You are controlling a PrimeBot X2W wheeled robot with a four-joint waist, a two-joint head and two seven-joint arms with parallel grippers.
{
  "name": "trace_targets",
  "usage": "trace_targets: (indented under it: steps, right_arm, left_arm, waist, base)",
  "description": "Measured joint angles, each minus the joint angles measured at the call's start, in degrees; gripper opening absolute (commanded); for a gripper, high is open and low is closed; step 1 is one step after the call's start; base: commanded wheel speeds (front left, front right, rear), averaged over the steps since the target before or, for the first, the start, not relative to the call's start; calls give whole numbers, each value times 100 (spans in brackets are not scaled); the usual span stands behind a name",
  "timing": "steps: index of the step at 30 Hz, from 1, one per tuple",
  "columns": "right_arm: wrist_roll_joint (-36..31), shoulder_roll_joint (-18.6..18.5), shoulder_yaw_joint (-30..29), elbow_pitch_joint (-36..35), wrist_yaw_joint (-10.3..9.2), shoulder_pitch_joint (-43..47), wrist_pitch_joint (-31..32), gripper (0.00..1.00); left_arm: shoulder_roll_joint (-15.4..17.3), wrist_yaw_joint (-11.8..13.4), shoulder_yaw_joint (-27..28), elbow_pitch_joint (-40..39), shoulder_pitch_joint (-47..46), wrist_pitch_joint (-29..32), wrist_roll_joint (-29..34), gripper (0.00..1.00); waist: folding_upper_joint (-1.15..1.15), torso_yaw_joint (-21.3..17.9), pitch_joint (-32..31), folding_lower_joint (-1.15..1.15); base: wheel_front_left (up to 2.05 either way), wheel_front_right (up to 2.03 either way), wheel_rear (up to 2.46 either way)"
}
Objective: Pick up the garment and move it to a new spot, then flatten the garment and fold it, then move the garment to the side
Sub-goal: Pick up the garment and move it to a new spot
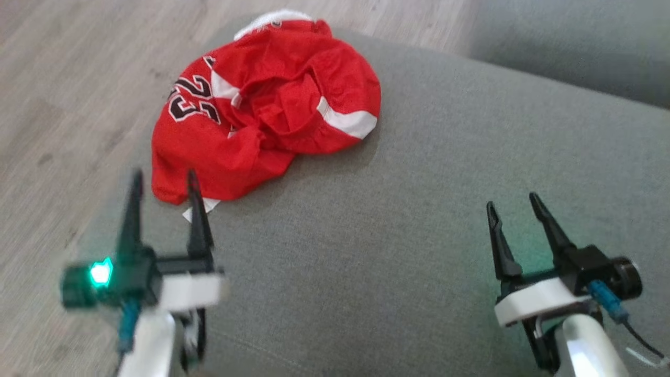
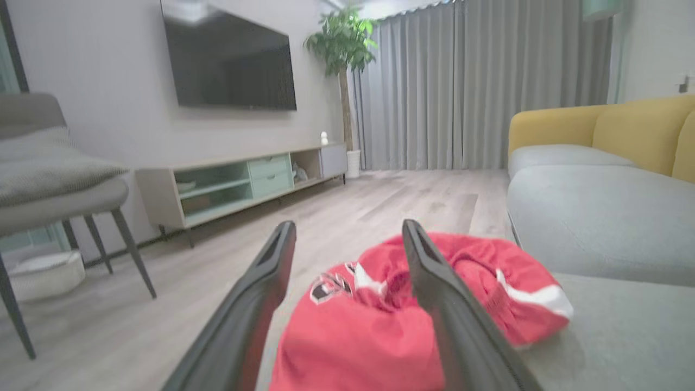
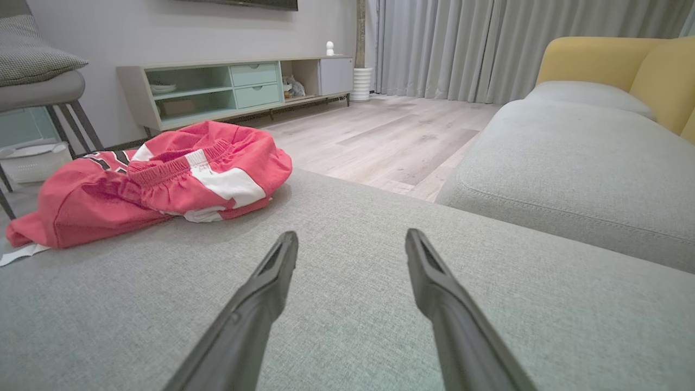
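Currently I'm holding the left gripper [image 1: 165, 175] spread just beside the garment [image 1: 261, 104], which is lying crumpled at the cushion's [image 1: 419, 209] far left edge, lining up a pinch. I'm hovering the right gripper [image 1: 512, 201], also spread, over bare cushion well apart, leaving landing room.

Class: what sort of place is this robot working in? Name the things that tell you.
Most likely a home living room: a wall-mounted television above a low cabinet, a grey sofa with yellow back cushions, and long grey curtains beside a potted plant.
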Motion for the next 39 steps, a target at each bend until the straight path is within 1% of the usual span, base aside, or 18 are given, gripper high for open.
trace_targets:
  steps: [2, 5, 7, 9, 12, 15, 18, 24, 28, 29, 30, 31, 32, 33, 34, 39]
  right_arm:
    - [-166, -1, -44, -35, 0, -102, -1, 100]
    - [-432, -33, -99, -94, 0, -250, -1, 100]
    - [-525, -153, -97, -140, 0, -361, -1, 100]
    - [-581, -343, -94, -176, 0, -494, -1, 100]
    - [-612, -592, -73, -243, 0, -693, -1, 100]
    - [-662, -755, -27, -336, 0, -832, -1, 100]
    - [-662, -855, 23, -472, 0, -927, -36, 100]
    - [-662, -945, 75, -708, 0, -1071, -62, 100]
    - [-662, -949, 146, -811, 0, -1150, -88, 100]
    - [-662, -949, 164, -840, 0, -1161, -101, 100]
    - [-662, -949, 188, -877, 0, -1198, -104, 100]
    - [-662, -949, 196, -883, 0, -1221, -105, 100]
    - [-662, -949, 207, -884, 0, -1248, -110, 100]
    - [-662, -949, 216, -887, 0, -1262, -110, 100]
    - [-661, -948, 223, -896, 0, -1267, -111, 100]
    - [-661, -939, 224, -904, 0, -1367, -112, 100]
  left_arm:
    - [111, -64, 77, -193, -347, -1, 111, 100]
    - [388, -310, 148, -188, -999, -26, 193, 100]
    - [572, -546, 138, 111, -1519, -27, 242, 100]
    - [725, -818, 77, 641, -2089, 62, 245, 100]
    - [871, -1201, -68, 1434, -2941, 689, 245, 100]
    - [947, -1422, -109, 2190, -3680, 1349, 230, 100]
    - [1023, -1523, -179, 2943, -4140, 1848, 164, 100]
    - [1118, -1618, -272, 4179, -4416, 2128, 86, 100]
    - [1224, -1578, -296, 4645, -4648, 1838, 103, 100]
    - [1249, -1524, -293, 4729, -4734, 1717, 104, 100]
    - [1276, -1406, -286, 4883, -4899, 1452, 109, 100]
    - [1278, -1361, -281, 4957, -4975, 1333, 120, 47]
    - [1278, -1350, -280, 5046, -5046, 1250, 134, 34]
    - [1280, -1355, -274, 5143, -5100, 1227, 133, 5]
    - [1281, -1360, -271, 5255, -5148, 1205, 129, 0]
    - [1318, -1347, -288, 5553, -5287, 790, 104, 0]
  waist:
    - [0, 5, 186, 0]
    - [0, -15, 500, 0]
    - [0, -43, 728, 0]
    - [0, -80, 961, 1]
    - [0, -152, 1298, 1]
    - [0, -248, 1593, 2]
    - [0, -373, 1829, 1]
    - [0, -627, 2152, 0]
    - [0, -767, 2298, -1]
    - [0, -793, 2332, -1]
    - [0, -837, 2392, -1]
    - [0, -857, 2416, -1]
    - [0, -876, 2434, -1]
    - [0, -899, 2452, -1]
    - [0, -921, 2468, -1]
    - [0, -1010, 2513, 0]
  base:
    - [0, 0, 0]
    - [0, 0, 0]
    - [0, 0, 0]
    - [0, 0, 0]
    - [0, 0, 0]
    - [0, 0, 0]
    - [0, 0, 0]
    - [0, 0, 0]
    - [0, 0, 0]
    - [0, 0, 0]
    - [0, 0, 0]
    - [0, 0, 0]
    - [0, 0, 0]
    - [0, 0, 0]
    - [0, 0, 0]
    - [0, 0, 0]
